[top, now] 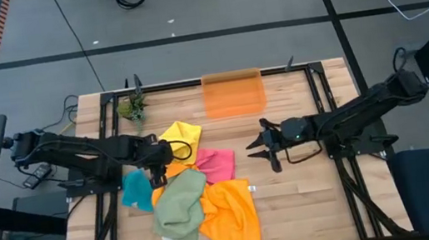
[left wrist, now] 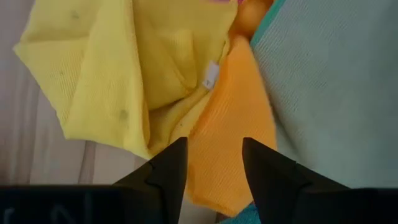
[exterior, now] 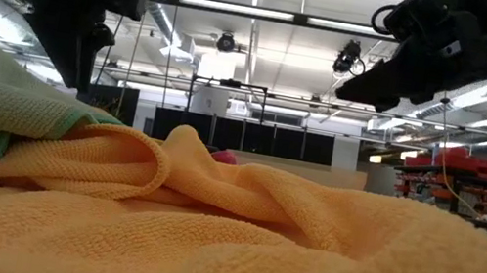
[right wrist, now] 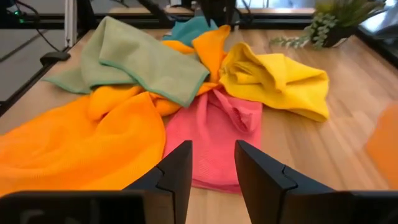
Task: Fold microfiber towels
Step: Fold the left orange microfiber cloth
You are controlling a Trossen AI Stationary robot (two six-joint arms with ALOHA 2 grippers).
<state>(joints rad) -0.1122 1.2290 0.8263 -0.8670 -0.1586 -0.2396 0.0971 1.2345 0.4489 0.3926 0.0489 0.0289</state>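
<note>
From above, the microfiber towels [top: 196, 198] are lying heaped mid-table, none folded yet, while in the left wrist view the left gripper [left wrist: 214, 165] is hovering spread and empty over the orange towel [left wrist: 118, 74], and the right gripper [right wrist: 213, 168], also parted, is facing the pink towel [right wrist: 217, 134].

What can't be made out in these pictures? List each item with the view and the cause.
- teal towel: partly buried under the sage green towel in the high view.
- Table behind the pile: blocked in the low view by the orange towel.
- white tag: print too small, left wrist view.
- orange bin: cut by the edge, right wrist view.
</note>
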